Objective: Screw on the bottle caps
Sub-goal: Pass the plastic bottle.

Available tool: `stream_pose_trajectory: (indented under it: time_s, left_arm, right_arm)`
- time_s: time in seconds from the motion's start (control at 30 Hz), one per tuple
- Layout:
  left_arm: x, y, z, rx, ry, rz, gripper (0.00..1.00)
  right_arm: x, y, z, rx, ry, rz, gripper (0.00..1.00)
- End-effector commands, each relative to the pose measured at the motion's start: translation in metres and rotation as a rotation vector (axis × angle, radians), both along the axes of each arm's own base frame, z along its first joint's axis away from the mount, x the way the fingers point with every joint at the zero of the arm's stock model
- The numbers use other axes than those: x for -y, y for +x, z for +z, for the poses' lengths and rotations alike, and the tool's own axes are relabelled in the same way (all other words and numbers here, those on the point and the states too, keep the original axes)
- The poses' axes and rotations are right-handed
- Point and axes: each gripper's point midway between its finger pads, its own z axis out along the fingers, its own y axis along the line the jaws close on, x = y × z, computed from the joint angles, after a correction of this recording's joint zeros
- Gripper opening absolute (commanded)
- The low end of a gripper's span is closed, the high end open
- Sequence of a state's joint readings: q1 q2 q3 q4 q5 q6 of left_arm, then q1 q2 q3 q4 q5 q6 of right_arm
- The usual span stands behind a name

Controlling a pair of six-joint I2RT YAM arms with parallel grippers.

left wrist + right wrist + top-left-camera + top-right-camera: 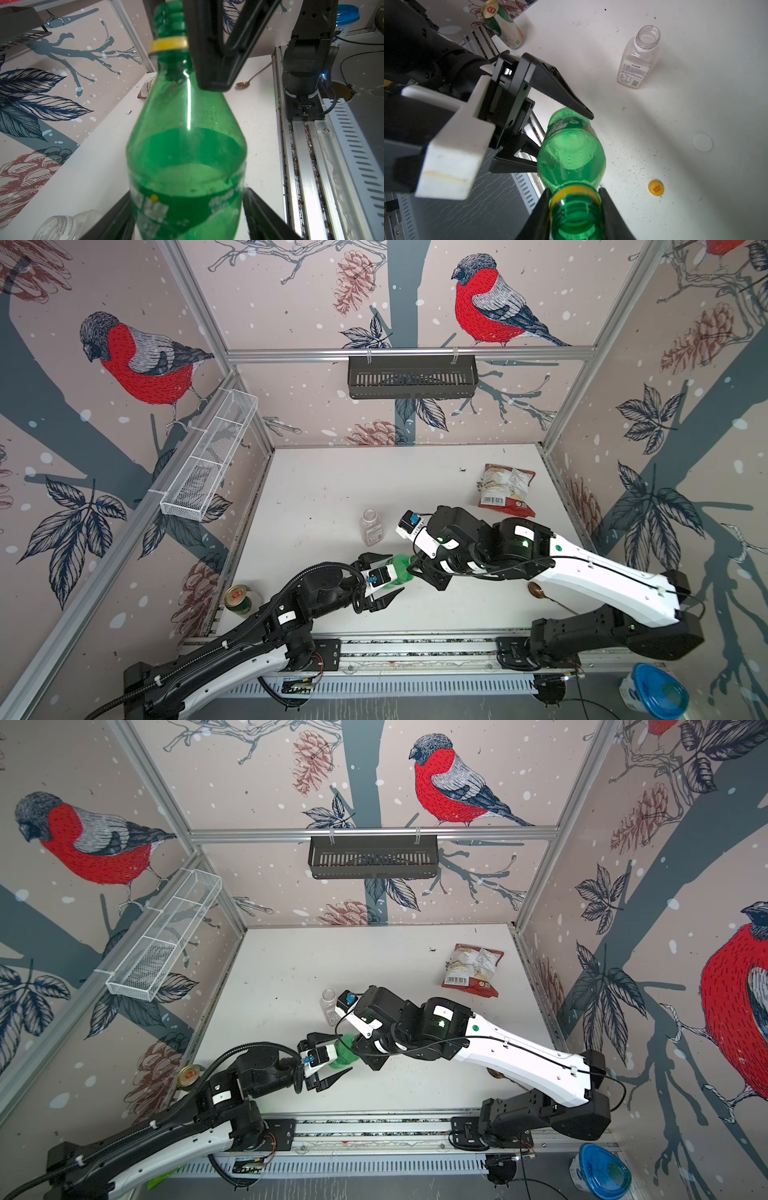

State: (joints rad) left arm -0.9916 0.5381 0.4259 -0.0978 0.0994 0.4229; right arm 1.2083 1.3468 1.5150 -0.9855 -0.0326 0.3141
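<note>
While the translucent green plastic bottle (571,151) is held tilted, neck up, at the front middle of the white bench (332,489), its threaded mouth is bare; only a yellow ring circles the neck.

Right tool (574,194): pinching that neck, one black finger on each side at the ring.

Left tool (394,575): jaws on opposite sides of the labelled lower body, though whether they are clamping it, and how firmly, cannot be told.

Small round orange-yellow plastic cap (655,188): lying flat on the bench, near the green bottle's mouth end but apart from it and from both tools.

Wider round white plastic cap (703,142): also flat on the bench, near the orange-yellow cap without touching it.

Clear squarish plastic bottle (639,60): standing upright farther back, mouth open, a white printed label on its side.

Progress, as judged: neither cap is seated, so both fastenings are left to do. The right tool's present hold, with the left's jaws on either side of the body, reads as positioning the green bottle ahead of capping; one tool would then have to let go to fetch a cap.

Bystanders: green-and-gold drink can (239,599) at the bench's left front corner, metal spoon (244,84) by the right arm, red-and-white snack packet (507,489) at the right rear.
</note>
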Motion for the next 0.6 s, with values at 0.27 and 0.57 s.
stream_pose_trajectory:
  time_s: [0.27,0.57]
  left_arm:
    - [-0.0005,0.0008,0.0042,0.020,-0.008,0.002,0.72]
    - [0.0001,-0.0022,0.0050,0.011,-0.018,-0.011,0.60]
  right_arm:
    - [-0.0024,-0.0019,-0.0031,0.008,-0.002,0.005,0.00]
    - [-0.0056,-0.0023,-0.0030,0.003,0.000,0.003,0.00]
